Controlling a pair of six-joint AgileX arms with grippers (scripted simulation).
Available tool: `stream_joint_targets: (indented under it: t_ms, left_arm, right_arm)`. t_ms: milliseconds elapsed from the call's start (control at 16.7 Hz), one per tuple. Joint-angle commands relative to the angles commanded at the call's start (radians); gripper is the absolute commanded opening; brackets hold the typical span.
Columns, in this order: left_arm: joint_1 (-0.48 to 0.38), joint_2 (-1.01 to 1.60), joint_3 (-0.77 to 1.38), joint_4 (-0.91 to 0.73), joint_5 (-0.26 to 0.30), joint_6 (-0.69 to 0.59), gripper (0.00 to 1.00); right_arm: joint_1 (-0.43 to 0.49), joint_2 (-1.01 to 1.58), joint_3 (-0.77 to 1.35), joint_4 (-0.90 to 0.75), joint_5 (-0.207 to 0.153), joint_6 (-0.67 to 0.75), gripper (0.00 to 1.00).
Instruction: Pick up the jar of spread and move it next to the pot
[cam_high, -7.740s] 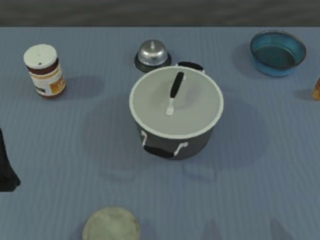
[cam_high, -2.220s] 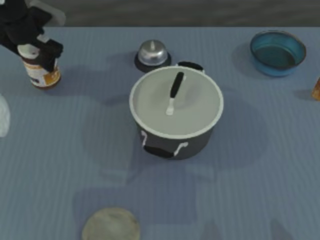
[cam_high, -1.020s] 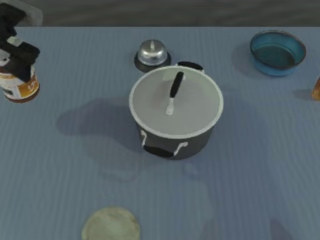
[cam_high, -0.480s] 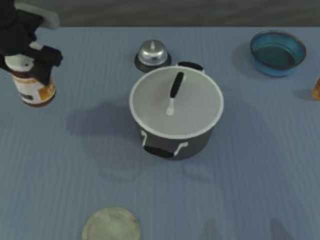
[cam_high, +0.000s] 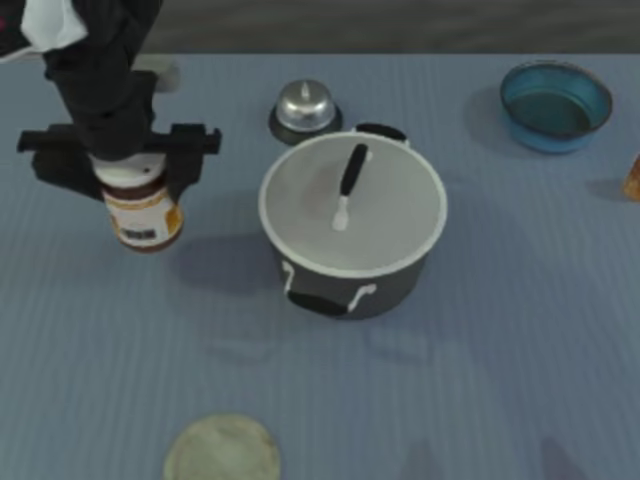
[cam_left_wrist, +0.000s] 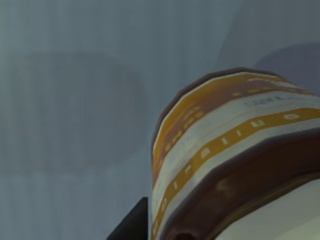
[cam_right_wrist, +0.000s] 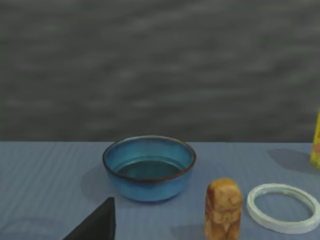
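The jar of spread (cam_high: 146, 215), dark brown with a white-and-orange label, hangs above the table at the left, and its shadow falls on the cloth between it and the pot. My left gripper (cam_high: 121, 160) comes down from above and is shut on the jar's top, hiding part of the white lid. The left wrist view shows the jar's label (cam_left_wrist: 235, 150) at the lower right, with one dark fingertip (cam_left_wrist: 132, 225) beside it. The pot (cam_high: 352, 225), dark grey with a pale lid, stands at the table's middle, a gap to the right of the jar. My right arm is parked out of the top view.
A silver bell (cam_high: 305, 108) stands just behind the pot. A blue bowl (cam_high: 555, 105) sits at the back right, with a tan figurine (cam_right_wrist: 223, 207) and a white ring (cam_right_wrist: 283, 207) near it. A pale round disc (cam_high: 222, 450) lies at the front edge.
My left gripper closed on the jar at the far left, lifted it and has carried it to the right, toward the pot. The pot has not moved.
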Motion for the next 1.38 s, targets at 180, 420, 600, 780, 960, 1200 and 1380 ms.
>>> stream_joint_targets:
  t_ms: [180, 420, 600, 780, 960, 1200, 1380]
  left_arm:
    - [-0.036, -0.014, -0.037, 0.038, -0.011, -0.086, 0.0]
    - [-0.039, -0.016, -0.041, 0.042, -0.012, -0.093, 0.0]
    - [-0.034, -0.005, -0.05, 0.058, -0.011, -0.09, 0.0]
    - [-0.035, 0.029, -0.097, 0.144, -0.011, -0.088, 0.0]
    - [-0.035, 0.057, -0.132, 0.206, -0.01, -0.088, 0.0]
    - [-0.035, 0.057, -0.133, 0.208, -0.01, -0.088, 0.08]
    - [-0.035, 0.057, -0.133, 0.208, -0.01, -0.088, 0.3]
  right_arm:
    - [0.0, 0.0, 0.0, 0.0, 0.0, 0.0, 1.0]
    - [0.0, 0.0, 0.0, 0.0, 0.0, 0.0, 1.0]
    - [0.0, 0.0, 0.0, 0.0, 0.0, 0.0, 1.0]
    - [0.0, 0.0, 0.0, 0.0, 0.0, 0.0, 1.0]
    - [0.0, 0.0, 0.0, 0.0, 0.0, 0.0, 1.0]
    - [0.0, 0.0, 0.0, 0.0, 0.0, 0.0, 1.0]
    - [0.0, 0.0, 0.0, 0.0, 0.0, 0.0, 1.0]
